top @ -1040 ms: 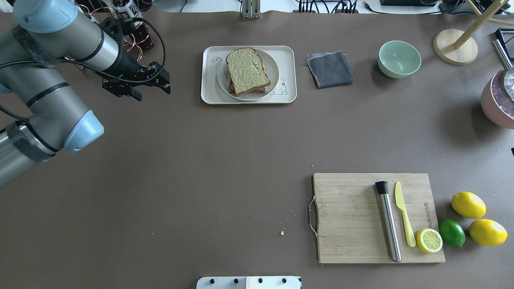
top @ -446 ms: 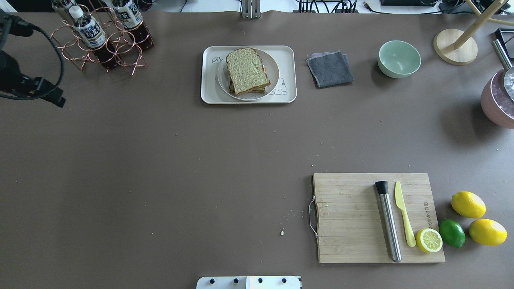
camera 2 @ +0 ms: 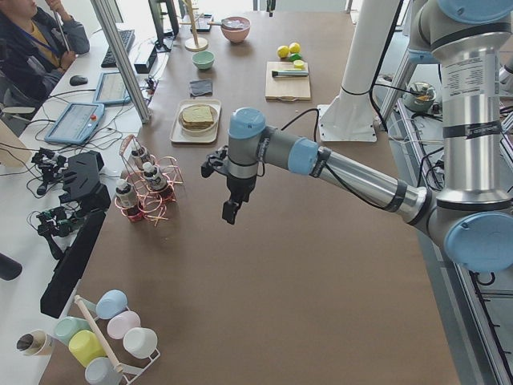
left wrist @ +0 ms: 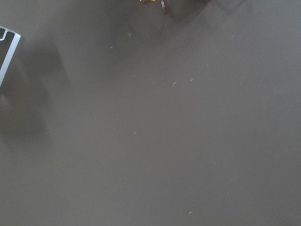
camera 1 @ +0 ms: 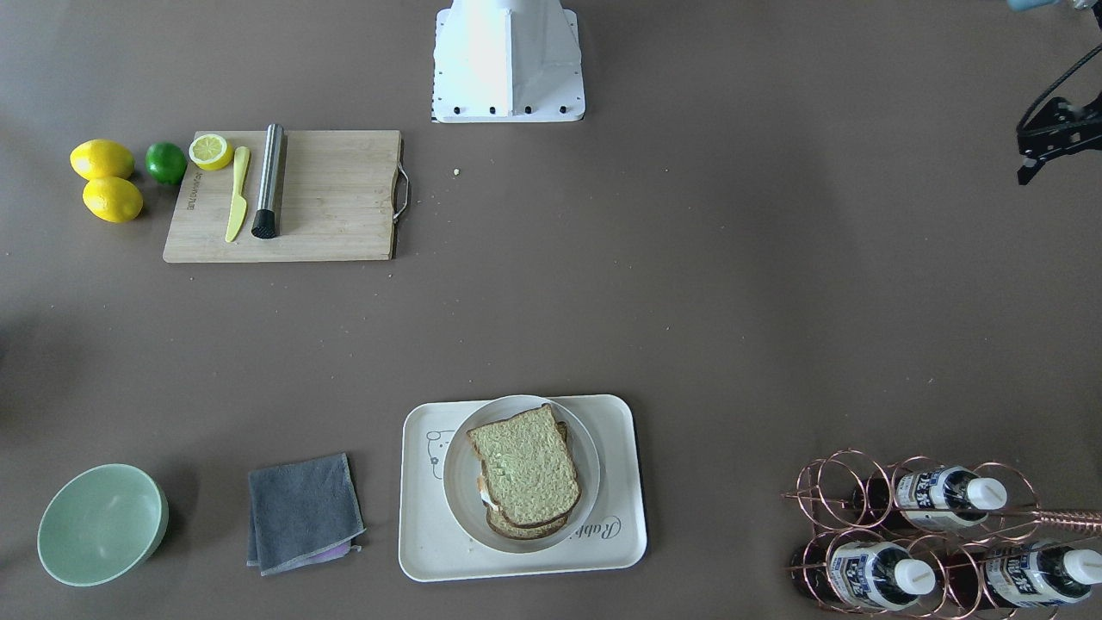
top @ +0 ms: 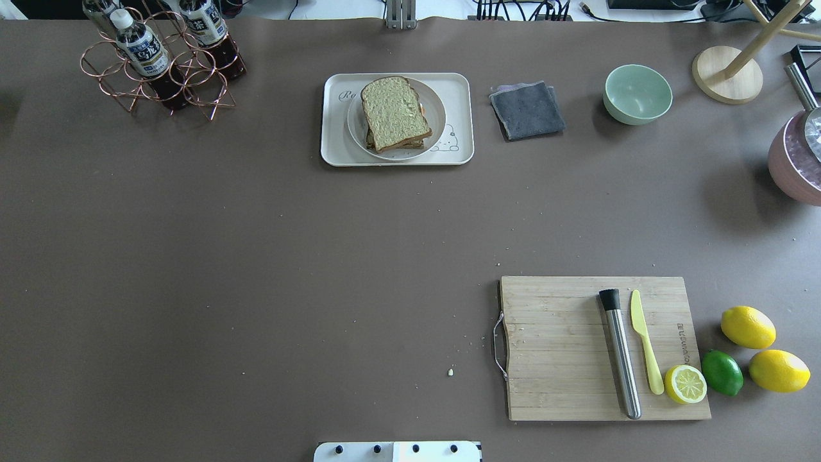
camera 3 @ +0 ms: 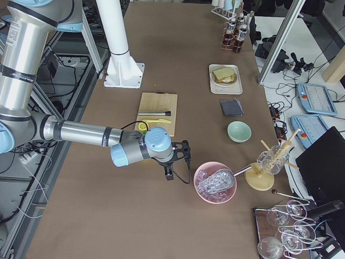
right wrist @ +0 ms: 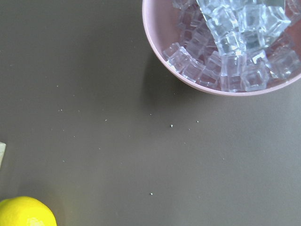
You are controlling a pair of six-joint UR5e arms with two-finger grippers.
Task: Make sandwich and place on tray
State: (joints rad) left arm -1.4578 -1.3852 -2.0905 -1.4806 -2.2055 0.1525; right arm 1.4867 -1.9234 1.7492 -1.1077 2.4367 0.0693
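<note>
a sandwich (top: 394, 112) of two pale greenish-tan, brown-crusted slices, the top one skewed and a sliver of white egg at the edge, sits on a round white plate (top: 438, 109) on the cream tray (top: 460, 122). the left gripper (camera 2: 230, 212) and the right gripper (camera 3: 168, 174) hang well away from the tray, and both claws are wide open.

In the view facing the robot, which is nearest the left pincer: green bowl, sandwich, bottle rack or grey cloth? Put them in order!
The left pincer is at that view's right edge.
1. Bottle rack, bottom right.
2. Sandwich, on the plate in the tray, bottom middle.
3. Grey cloth, left of the tray.
4. Green bowl, bottom left corner.
</note>
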